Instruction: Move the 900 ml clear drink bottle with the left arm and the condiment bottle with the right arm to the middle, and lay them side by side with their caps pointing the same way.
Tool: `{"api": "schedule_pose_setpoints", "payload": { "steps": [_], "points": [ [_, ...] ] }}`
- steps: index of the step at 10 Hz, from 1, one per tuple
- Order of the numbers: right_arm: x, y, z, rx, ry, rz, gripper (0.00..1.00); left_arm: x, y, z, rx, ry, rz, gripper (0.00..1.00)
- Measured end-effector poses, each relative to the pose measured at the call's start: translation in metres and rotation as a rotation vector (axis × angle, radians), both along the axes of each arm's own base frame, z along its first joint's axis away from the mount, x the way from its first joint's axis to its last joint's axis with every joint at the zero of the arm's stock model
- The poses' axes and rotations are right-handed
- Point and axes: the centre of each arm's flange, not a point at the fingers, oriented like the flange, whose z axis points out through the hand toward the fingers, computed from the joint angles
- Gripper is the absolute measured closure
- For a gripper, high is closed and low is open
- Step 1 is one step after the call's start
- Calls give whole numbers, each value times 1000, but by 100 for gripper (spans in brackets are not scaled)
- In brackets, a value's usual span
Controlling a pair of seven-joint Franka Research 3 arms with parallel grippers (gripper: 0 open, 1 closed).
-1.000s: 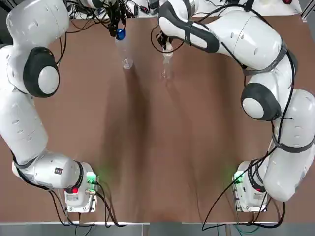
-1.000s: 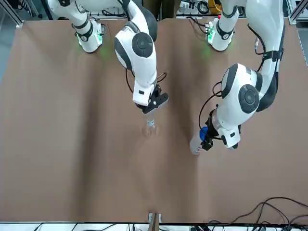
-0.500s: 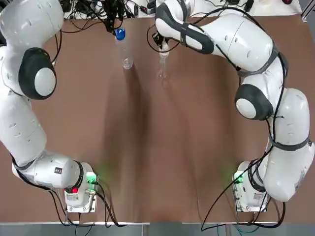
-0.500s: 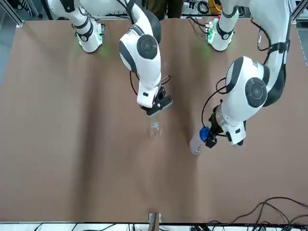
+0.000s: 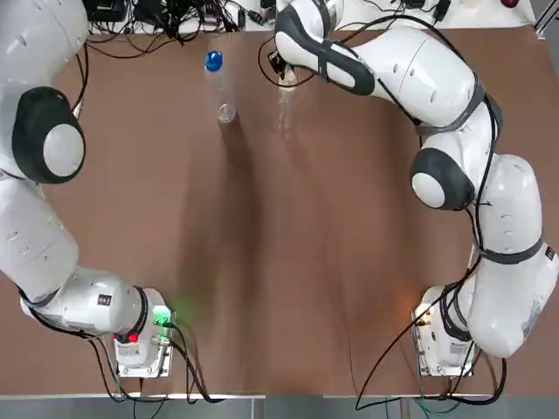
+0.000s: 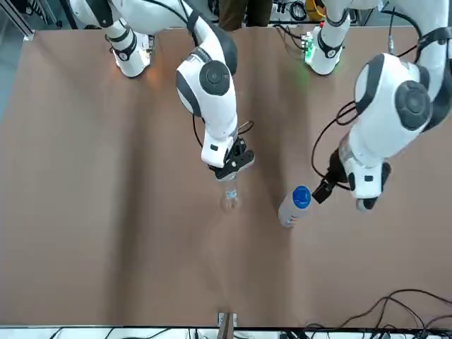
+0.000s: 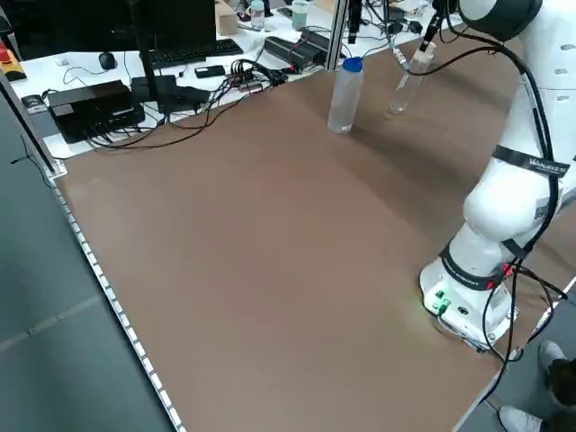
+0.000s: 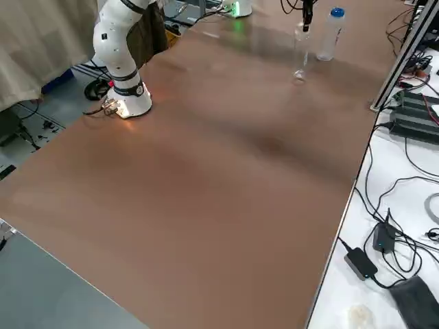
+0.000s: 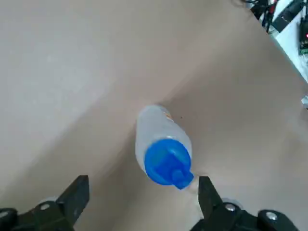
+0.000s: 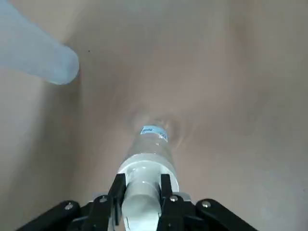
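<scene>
Both bottles stand toward the far side of the brown worktop, away from the arms' bases, and neither has been laid down. The drink bottle is upright on its base with its blue cap on top, and nothing touches it. The left end effector hangs above it in the released state. In the left wrist view its two fingers stand wide apart on either side of the cap, with clear space between them and the bottle. In the front view this end effector sits just beside and above the cap, on the robot's left of the bottle. The condiment bottle is a slim, clear bottle with a pale top, just to the robot's right of the drink bottle and apart from it. The right end effector is clenched on its upper end, the fingers pressed against both sides of the neck. The bottle hangs roughly upright beneath them, and the left side view shows it leaning slightly. Whether its base rests on the worktop or sits just above it cannot be told. A tangle of cables lies beyond the far edge of the worktop.
</scene>
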Motion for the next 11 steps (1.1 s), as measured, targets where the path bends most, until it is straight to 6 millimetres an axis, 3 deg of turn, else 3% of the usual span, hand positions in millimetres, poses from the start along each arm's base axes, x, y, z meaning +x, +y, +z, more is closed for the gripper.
{"api": "schedule_pose_setpoints", "payload": {
  "steps": [3,6,9,11],
  "points": [
    [17,-11,-10,5,-6,-26,67,7,29,2,38,-43,-293,0],
    [18,-13,-10,-3,3,-29,67,10,55,12,75,-79,-499,0],
    [15,-15,-16,-31,34,-30,67,0,71,37,100,-97,-713,0],
    [18,-19,-16,-33,33,-35,67,-13,103,69,119,-105,-686,0]
  ]
}}
